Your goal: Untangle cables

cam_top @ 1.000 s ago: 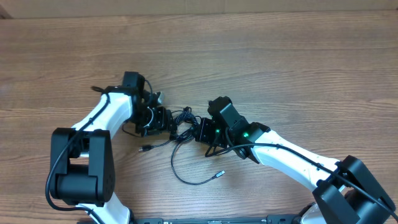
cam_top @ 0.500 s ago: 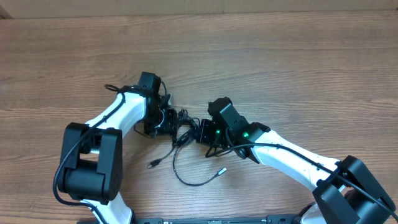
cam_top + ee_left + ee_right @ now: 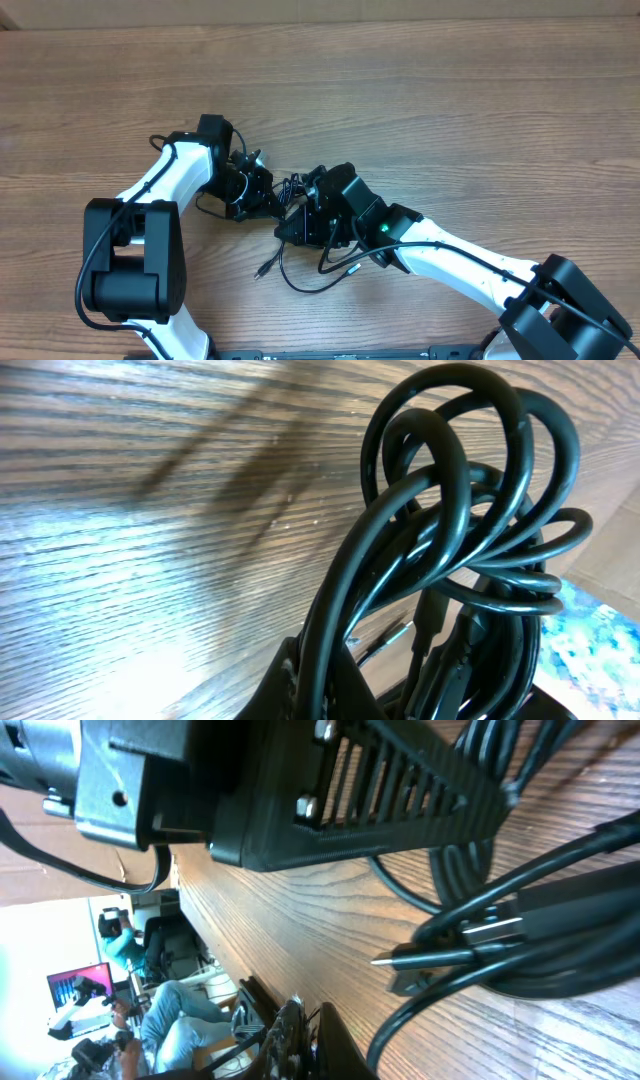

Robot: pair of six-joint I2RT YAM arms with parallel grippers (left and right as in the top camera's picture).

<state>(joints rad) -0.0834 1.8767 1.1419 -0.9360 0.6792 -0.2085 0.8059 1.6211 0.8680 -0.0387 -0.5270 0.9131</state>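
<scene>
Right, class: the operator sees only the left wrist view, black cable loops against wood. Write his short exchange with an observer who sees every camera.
Operator: Where is the right gripper?
Observer: Overhead, it sits at the tangle of cables, close beside the left gripper.
Operator: Any loose ends out of my sight?
Observer: Yes. One plug end lies free on the table, on the robot's side of the tangle, with a slack loop trailing next to it.

I could read no text, label, brand, number or sign in any of my camera views.
</scene>
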